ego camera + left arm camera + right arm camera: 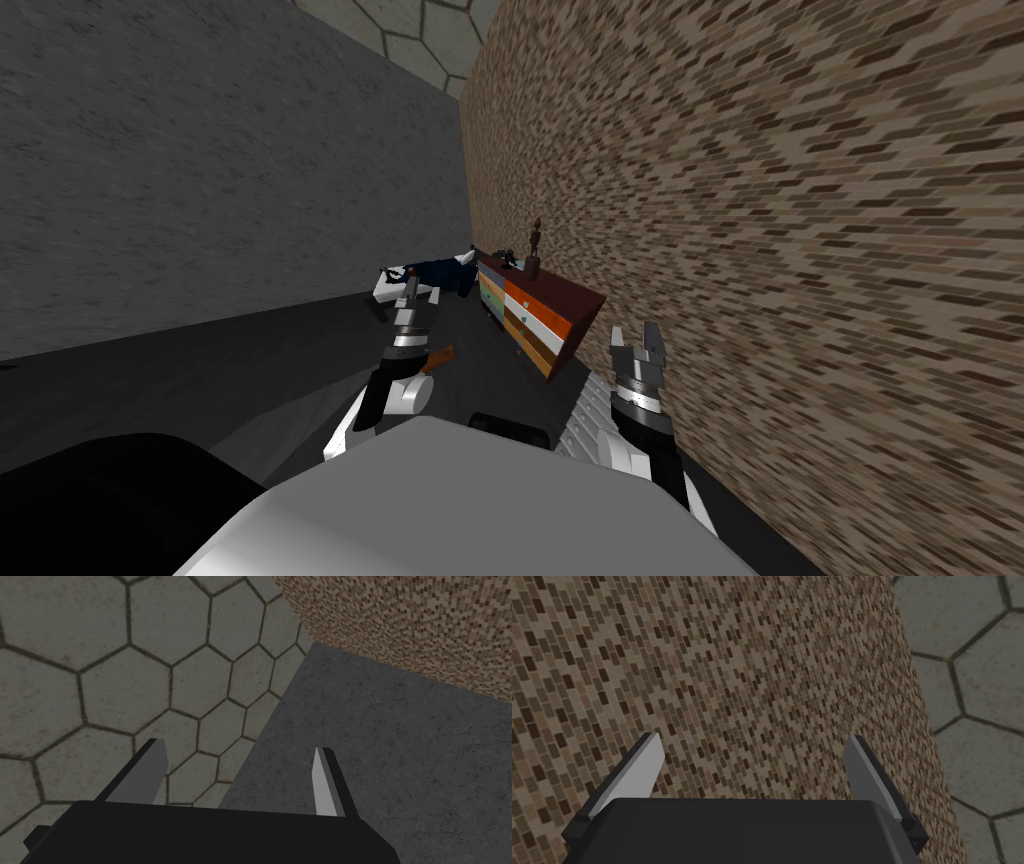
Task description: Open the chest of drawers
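The chest of drawers (pixel 535 325) had a dark red-brown top and flat, matt drawer fronts in plain colours. The brick wall (pixel 800 250) behind it showed a rough finish of small brown bricks. The adjoining grey wall (pixel 200 150) was matt and finely grained.

Both arms inspected. The left tool (pixel 409 288) and right tool (pixel 636 346) each carry two thin, light grey, blade-like fingers (pixel 151 772) with dark outer edges, rising from a plain black box. Behind each box sits a silver-grey ring, then a black joint. The left forearm (pixel 404 396) has a rounded white shell; the right forearm (pixel 655 440) has one too.
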{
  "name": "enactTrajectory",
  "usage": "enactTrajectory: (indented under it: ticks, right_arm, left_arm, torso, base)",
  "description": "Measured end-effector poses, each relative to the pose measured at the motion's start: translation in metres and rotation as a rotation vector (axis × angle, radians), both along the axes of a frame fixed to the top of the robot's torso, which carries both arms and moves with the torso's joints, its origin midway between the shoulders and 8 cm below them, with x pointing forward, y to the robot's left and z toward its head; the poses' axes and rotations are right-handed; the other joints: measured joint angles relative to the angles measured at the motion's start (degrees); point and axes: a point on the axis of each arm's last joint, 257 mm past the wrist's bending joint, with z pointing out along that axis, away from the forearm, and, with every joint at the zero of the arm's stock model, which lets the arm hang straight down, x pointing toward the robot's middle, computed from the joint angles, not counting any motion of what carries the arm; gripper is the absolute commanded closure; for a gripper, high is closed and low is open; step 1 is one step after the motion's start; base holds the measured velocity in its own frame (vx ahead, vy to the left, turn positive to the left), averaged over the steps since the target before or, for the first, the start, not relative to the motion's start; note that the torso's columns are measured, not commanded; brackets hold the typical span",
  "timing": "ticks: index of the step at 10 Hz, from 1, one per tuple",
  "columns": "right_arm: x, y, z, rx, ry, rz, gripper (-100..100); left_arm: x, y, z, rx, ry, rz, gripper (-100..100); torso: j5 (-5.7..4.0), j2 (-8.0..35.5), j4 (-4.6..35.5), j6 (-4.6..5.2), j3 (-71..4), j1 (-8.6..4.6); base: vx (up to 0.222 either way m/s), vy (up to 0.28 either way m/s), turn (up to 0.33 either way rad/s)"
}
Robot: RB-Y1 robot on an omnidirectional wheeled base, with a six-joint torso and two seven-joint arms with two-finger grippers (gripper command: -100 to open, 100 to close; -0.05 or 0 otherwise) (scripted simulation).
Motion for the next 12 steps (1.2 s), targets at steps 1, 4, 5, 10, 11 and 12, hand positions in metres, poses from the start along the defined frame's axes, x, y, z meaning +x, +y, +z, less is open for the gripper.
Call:
enactTrajectory:
  ticks: [1, 4, 5, 10, 11, 12]
  right_arm:
    - [0.0000, 0.0000, 0.0000, 0.000, 0.000, 0.000, 0]
    - [0.0000, 0.0000, 0.0001, 0.000, 0.000, 0.000, 0]
    - [0.0000, 0.0000, 0.0001, 0.000, 0.000, 0.000, 0]
    - [-0.0001, 0.0000, 0.0002, 0.000, 0.000, 0.000, -100]
    - [0.0018, 0.0029, -0.0014, -0.029, 0.011, 0.009, -100]
    - [0.0050, 0.0060, -0.0036, -0.070, 0.027, 0.017, -100]
  left_arm:
    - [0.0000, 0.0000, 0.0000, 0.000, 0.000, 0.000, 0]
    - [0.0000, 0.0000, 0.0001, 0.000, 0.000, 0.000, 0]
    - [-0.0001, 0.0000, 0.0001, 0.000, 0.000, 0.000, 0]
    - [-0.0001, 0.0000, 0.0002, 0.000, 0.000, 0.000, 0]
    - [0.0000, 0.0000, 0.0000, 0.000, 0.000, 0.000, 0]
    - [0.0000, 0.0000, -0.0001, 0.000, 0.000, 0.000, 0]
  torso:
    - [0.00, 2.3, 2.3, 0.00, -4.7, 0.00]
    - [0.00, 14.2, 14.2, 0.00, -28.5, 0.00]
    - [0.00, 18.5, 18.5, 0.00, -36.9, 0.00]
    - [0.00, 39.6, 39.6, 0.00, -79.2, 0.00]
    - [0.00, 41.5, 41.5, 0.00, -83.1, 0.01]
    - [0.01, 42.0, 42.0, 0.00, -84.3, 0.03]
  base:
    - [0.000, 0.000, 0.000]
    - [0.000, 0.000, 0.000]
    - [0.000, 0.000, 0.000]
    - [0.003, 0.002, 0.002]
    - [0.027, 0.017, 0.013]
    - [0.033, 0.023, 0.017]
